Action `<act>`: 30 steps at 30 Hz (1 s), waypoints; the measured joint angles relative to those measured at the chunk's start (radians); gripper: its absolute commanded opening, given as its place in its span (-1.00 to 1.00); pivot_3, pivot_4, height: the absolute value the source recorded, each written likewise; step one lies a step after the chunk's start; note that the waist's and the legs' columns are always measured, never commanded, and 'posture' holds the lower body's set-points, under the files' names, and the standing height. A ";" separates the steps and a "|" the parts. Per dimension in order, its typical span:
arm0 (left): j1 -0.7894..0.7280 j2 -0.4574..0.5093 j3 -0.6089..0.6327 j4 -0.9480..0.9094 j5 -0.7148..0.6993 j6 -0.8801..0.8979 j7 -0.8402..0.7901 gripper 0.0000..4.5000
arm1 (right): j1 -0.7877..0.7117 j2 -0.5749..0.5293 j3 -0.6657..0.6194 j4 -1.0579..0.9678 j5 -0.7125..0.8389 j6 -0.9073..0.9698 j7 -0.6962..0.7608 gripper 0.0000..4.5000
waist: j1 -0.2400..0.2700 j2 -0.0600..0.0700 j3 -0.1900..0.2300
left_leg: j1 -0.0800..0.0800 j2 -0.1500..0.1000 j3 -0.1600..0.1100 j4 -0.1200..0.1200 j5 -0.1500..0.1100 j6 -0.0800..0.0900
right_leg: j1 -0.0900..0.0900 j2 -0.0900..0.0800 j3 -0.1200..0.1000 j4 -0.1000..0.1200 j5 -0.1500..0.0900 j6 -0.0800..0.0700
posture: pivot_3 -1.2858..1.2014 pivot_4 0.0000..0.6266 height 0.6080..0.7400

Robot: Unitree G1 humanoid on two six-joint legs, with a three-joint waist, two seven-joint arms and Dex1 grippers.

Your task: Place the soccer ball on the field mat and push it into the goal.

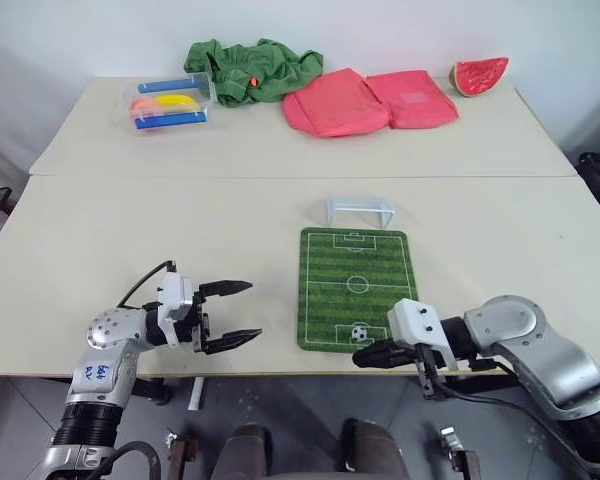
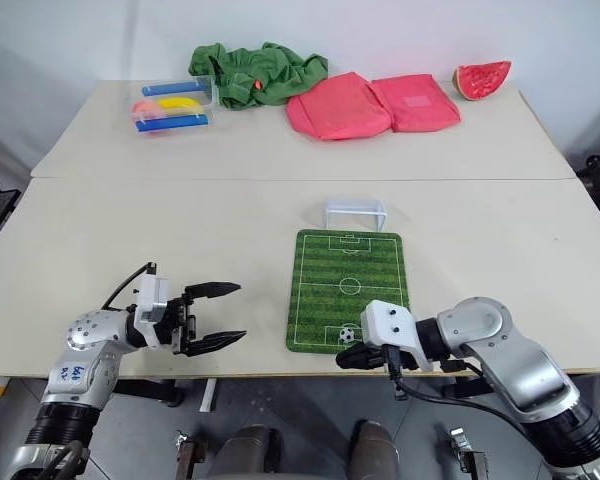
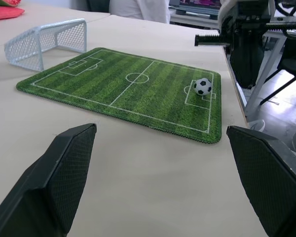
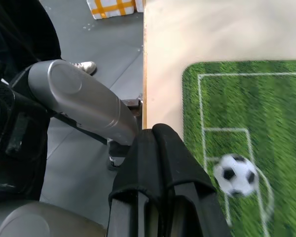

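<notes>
Cream bench tops fill the room under a white wall. The field mat lies near the front edge, the goal just beyond its far end. The left gripper hovers with fingers spread; the right gripper is pinched closed, empty. The soccer ball sits on the mat's near penalty box.

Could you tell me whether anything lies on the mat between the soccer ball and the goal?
Nothing visible does. The soccer ball sits near the field mat's near end, and the striped stretch up to the goal beyond the far edge is bare.
</notes>
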 measured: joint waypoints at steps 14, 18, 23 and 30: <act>-0.030 0.025 0.006 -0.004 -0.001 0.019 0.006 1.00 | -0.329 0.155 -0.025 0.516 -0.150 -0.207 -0.177 -0.99 | -0.016 0.001 0.000 | -0.001 0.000 0.000 0.001 0.000 0.000 | -0.001 0.000 0.000 0.001 0.000 0.000 | 0.03 -0.52 1.00; -0.103 0.022 0.006 0.052 0.004 -0.001 0.006 1.00 | -0.505 0.178 -0.112 0.671 -0.168 -0.311 -0.257 -0.99 | -0.018 0.001 0.000 | 0.000 0.000 0.000 -0.001 0.000 0.000 | -0.001 0.000 -0.001 0.001 0.000 0.000 | 0.03 -0.52 1.00; -0.149 -0.003 0.002 0.126 0.017 -0.028 0.005 1.00 | -0.545 0.171 -0.180 0.703 -0.156 -0.342 -0.270 -0.99 | -0.015 0.001 0.000 | -0.001 0.000 0.000 -0.004 0.000 0.000 | -0.001 0.000 -0.002 -0.002 0.000 0.000 | 0.03 -0.52 1.00; -0.162 -0.026 -0.006 0.164 0.029 -0.051 0.013 1.00 | -0.436 0.078 -0.267 0.602 -0.125 -0.270 -0.270 -0.99 | -0.016 0.001 0.000 | -0.001 0.000 0.001 -0.005 0.000 0.000 | -0.001 0.000 -0.002 -0.002 0.000 0.000 | 0.03 -0.52 1.00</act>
